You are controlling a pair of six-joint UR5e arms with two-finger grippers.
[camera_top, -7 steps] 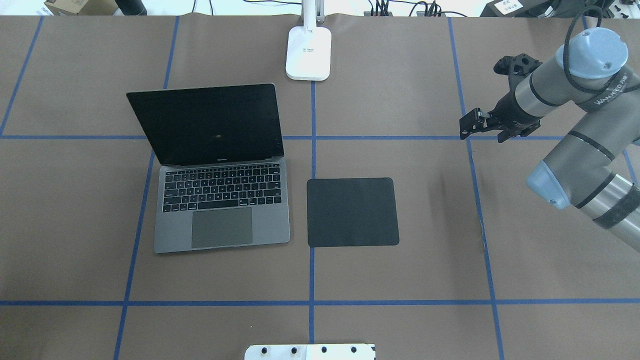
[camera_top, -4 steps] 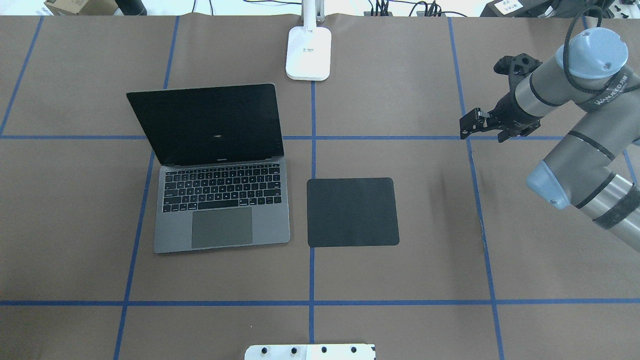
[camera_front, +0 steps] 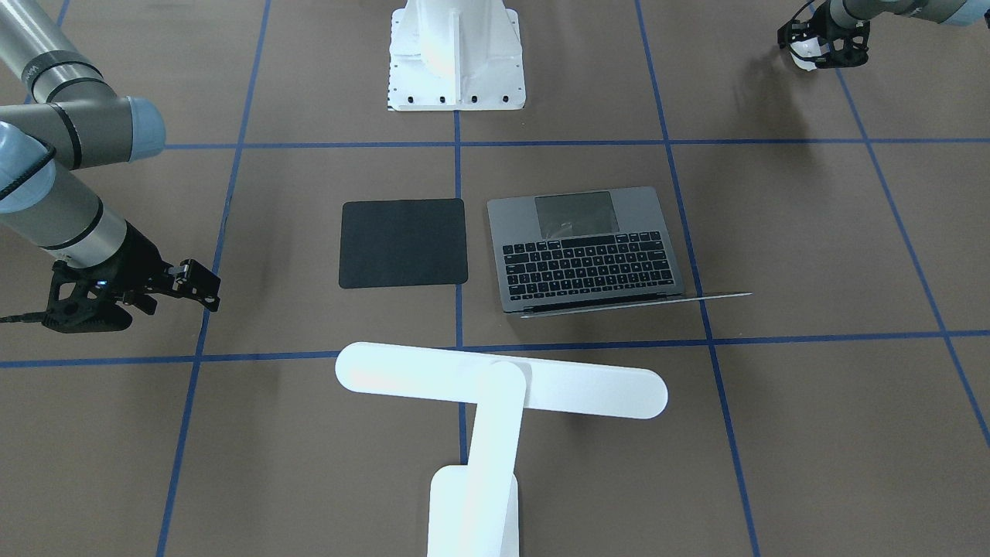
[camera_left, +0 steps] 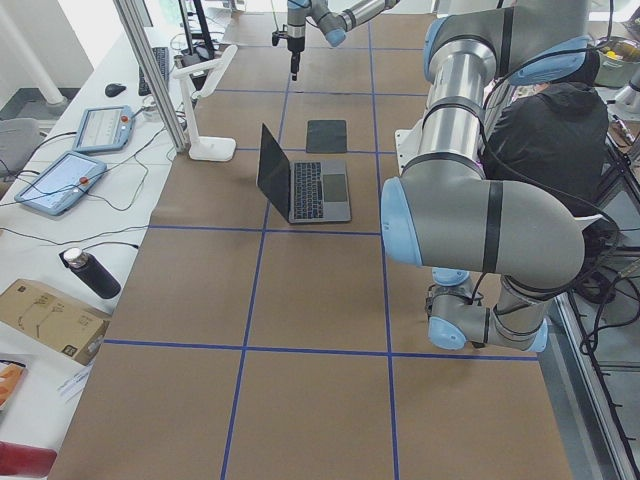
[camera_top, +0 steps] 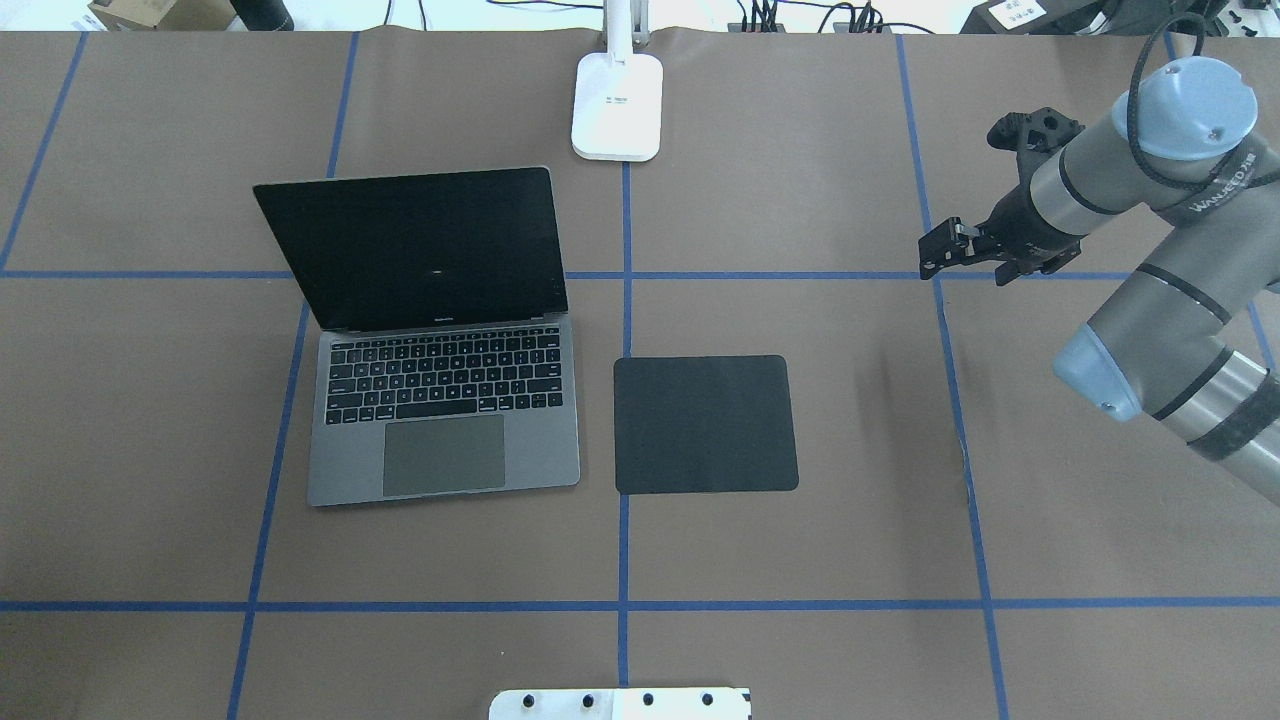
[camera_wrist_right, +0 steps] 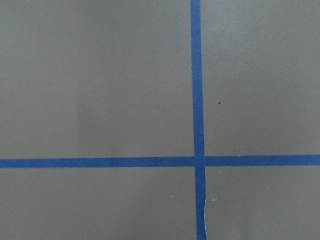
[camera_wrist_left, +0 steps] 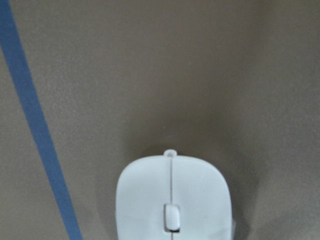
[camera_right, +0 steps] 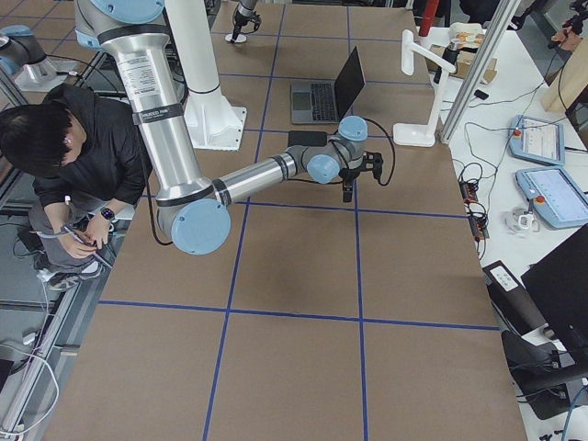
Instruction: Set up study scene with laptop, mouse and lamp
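Overhead exterior: open laptop (camera_top: 440, 420) on the brown-papered desk (camera_top: 850, 550), on the robot's left of the centre tape line, with its dark screen tilted back and its keyboard and trackpad facing the robot. Black square mat (camera_top: 705, 425) flat just beside it on the robot's right, with a narrow gap between the two. White lamp (camera_front: 499, 387) at the far edge, its rectangular base on the centre line beyond that gap. Seen from the front-facing camera, long bar head lying crosswise, reaching over the desk toward the laptop and mat but short of both.

Right tool (camera_top: 938, 252) raised over a tape crossing on the robot's right, well apart from the mat. Fingers wide open, nothing between them. Only brown paper and blue tape under its wrist camera.

Left tool (camera_front: 820, 45) low over the desk on the robot's left, near the robot's side and well apart from the laptop, open around the white mouse (camera_wrist_left: 172, 200) and starting to close. Mouse filling the lower middle of the left wrist view, scroll wheel visible, soft shadow on the paper around it, blue tape line off to one side.

White ribbed pedestal (camera_front: 456, 54) with a bolted plate at the robot's edge, on the centre line. Person (camera_right: 73, 156) in dark clothing crouched beside the desk in the side views.
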